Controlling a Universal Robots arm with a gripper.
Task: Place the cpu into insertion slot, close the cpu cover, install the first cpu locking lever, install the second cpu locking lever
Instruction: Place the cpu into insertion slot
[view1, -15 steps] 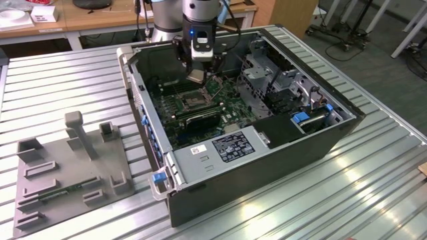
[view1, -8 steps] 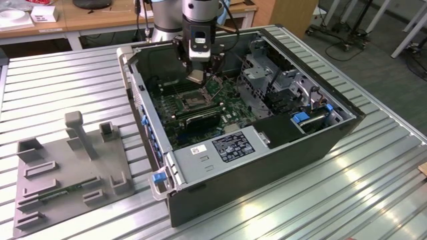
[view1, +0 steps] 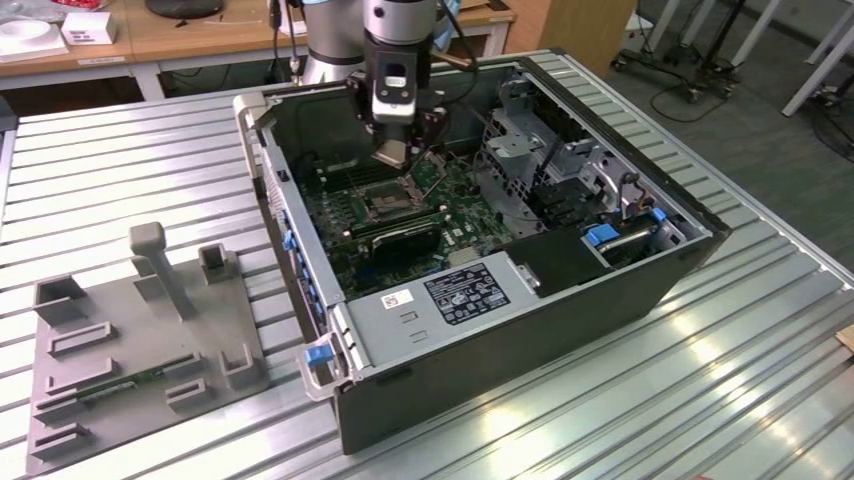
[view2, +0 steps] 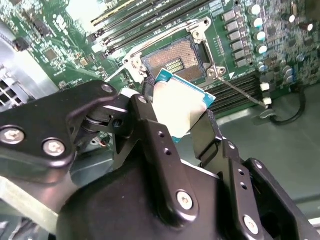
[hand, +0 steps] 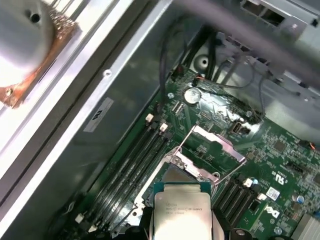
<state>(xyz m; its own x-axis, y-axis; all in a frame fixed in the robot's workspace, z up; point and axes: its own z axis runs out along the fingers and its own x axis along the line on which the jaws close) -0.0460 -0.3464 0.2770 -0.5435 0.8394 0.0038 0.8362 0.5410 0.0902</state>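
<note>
- Jaws of the gripper (view2: 177, 125) are shut partway on the cpu (view2: 186, 100). One black finger (view2: 150, 130) sits on each side, so it is held by its edges.
- In the first wrist view the cpu's grey metal top faces up toward the wrist.
- The cpu hangs in the air over the insertion slot (view2: 175, 59). It does not look like it is touching the slot yet.
- The slot sits near the middle of the green board (view1: 461, 190), just beside the long black memory slots (hand: 135, 160). The board lies inside the open computer case (view1: 534, 330).
- The cpu cover (hand: 220, 142) is swung up and open at one side of the slot, so the slot is bare.
- A thin wire lever (view2: 240, 92) stands free beside the slot and is not hooked down.
- I think this is the first step, putting the cpu in. The cover and both levers are not done.
- To sit right, I think the cpu must be flat. Its sides must line up with the slot's silver rim, and it must go down very softly.
- In the exterior view the arm comes down from above, near the far edge of the case, with its wrist pointing at the board.
- The case lies on a ribbed metal table (view1: 134, 170). A grey holder tray (view1: 134, 340) sits near the exterior view's left edge of the table.
</note>
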